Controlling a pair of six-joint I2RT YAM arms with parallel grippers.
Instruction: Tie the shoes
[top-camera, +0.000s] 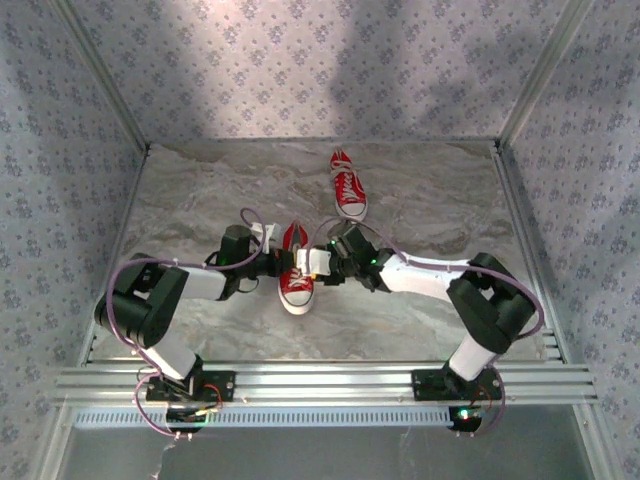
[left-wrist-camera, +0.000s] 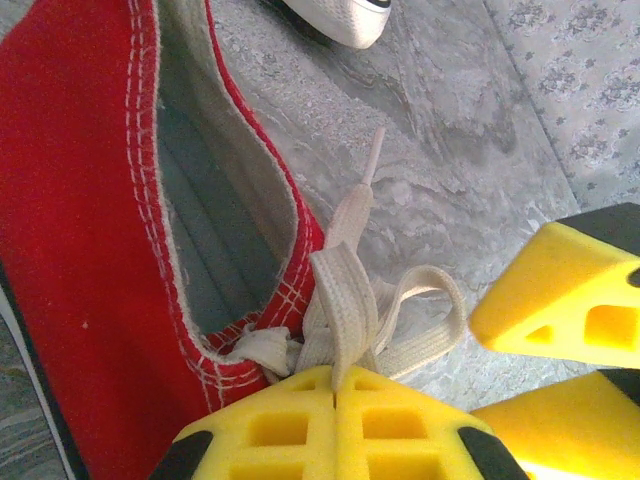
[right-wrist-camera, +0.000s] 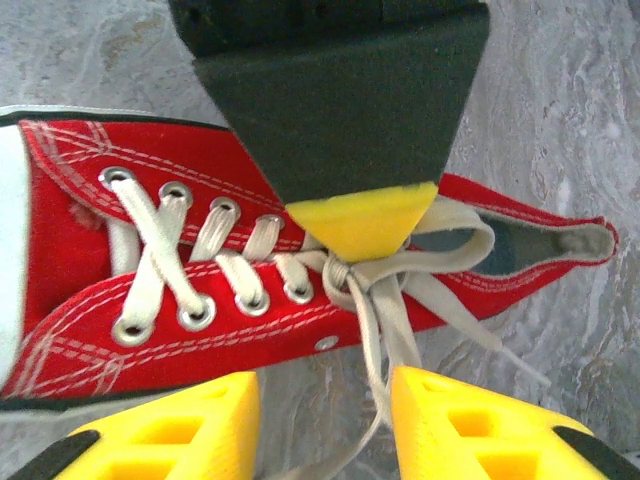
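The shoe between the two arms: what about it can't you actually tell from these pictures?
- Knot on the near shoe: in the right wrist view the left gripper covers it, so whether a bow is finished is unclear.
- Lace: one strand runs off the bottom edge through the open right gripper, so its end is cut off.
- Far shoe: too small in the top view to tell if it is tied.
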